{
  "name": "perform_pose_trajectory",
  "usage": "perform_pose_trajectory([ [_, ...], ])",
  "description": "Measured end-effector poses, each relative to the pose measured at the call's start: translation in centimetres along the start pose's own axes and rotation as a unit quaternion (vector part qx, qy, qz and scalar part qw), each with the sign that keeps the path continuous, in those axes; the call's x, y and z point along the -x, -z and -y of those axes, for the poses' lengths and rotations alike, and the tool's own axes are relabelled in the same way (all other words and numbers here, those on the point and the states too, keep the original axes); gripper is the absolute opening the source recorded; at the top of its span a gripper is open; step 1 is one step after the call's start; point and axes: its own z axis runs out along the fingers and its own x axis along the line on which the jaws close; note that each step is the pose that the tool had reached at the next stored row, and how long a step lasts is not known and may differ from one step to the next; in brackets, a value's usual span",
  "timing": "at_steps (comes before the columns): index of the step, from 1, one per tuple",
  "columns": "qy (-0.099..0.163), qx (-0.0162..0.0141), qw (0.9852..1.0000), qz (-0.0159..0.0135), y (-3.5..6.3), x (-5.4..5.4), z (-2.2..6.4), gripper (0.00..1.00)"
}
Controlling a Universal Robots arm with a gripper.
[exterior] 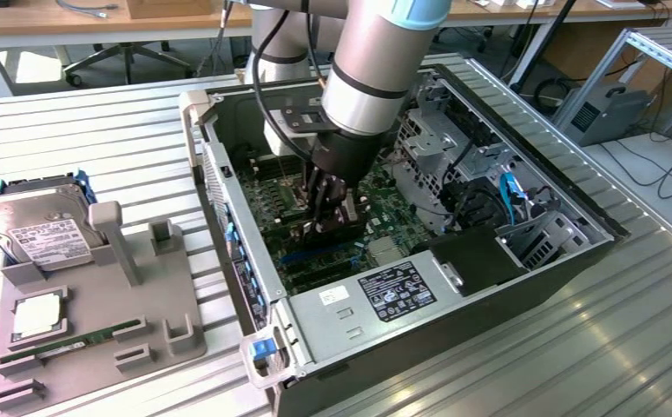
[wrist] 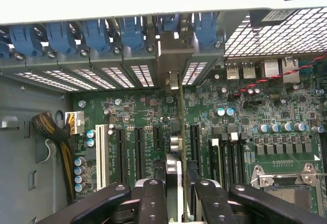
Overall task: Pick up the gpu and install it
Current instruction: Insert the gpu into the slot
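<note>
The metal table [exterior: 104,130] carries an open computer case [exterior: 312,321], lying on its side with the green motherboard [exterior: 312,252] facing up. The robot arm [exterior: 371,61] reaches down into the case from above, its gripper [exterior: 326,213] low over the board's expansion slots.

On the exterior view's left, beside the case, sits a grey parts holder [exterior: 93,339]. A silver hard drive [exterior: 41,230] with a white label leans at its far end, a square processor chip [exterior: 37,314] lies flat on it, and a slim green memory stick [exterior: 69,340] rests in a groove near its front edge.

In the wrist view, the gripper [wrist: 176,193] pinches the gpu [wrist: 182,132] between its black fingers [wrist: 153,203], one on each face of the card. The card stands on edge, seen as a thin line running from the fingers toward the rear wall of the case, where its silver bracket [wrist: 173,63] meets the row of slot openings under the blue clips [wrist: 97,32]. It sits over the motherboard between two black slots [wrist: 139,147]; whether it is fully seated I cannot tell.
</note>
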Motion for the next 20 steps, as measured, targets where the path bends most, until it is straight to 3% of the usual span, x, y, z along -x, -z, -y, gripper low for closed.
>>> perform_pose_trajectory([
  [6,0.0,0.0001,1.0,0.0012,0.14,0.0,-0.02,0.27],
  [20,0.012,-0.0001,0.9999,-0.0003,-0.04,0.01,0.01,0.27],
])
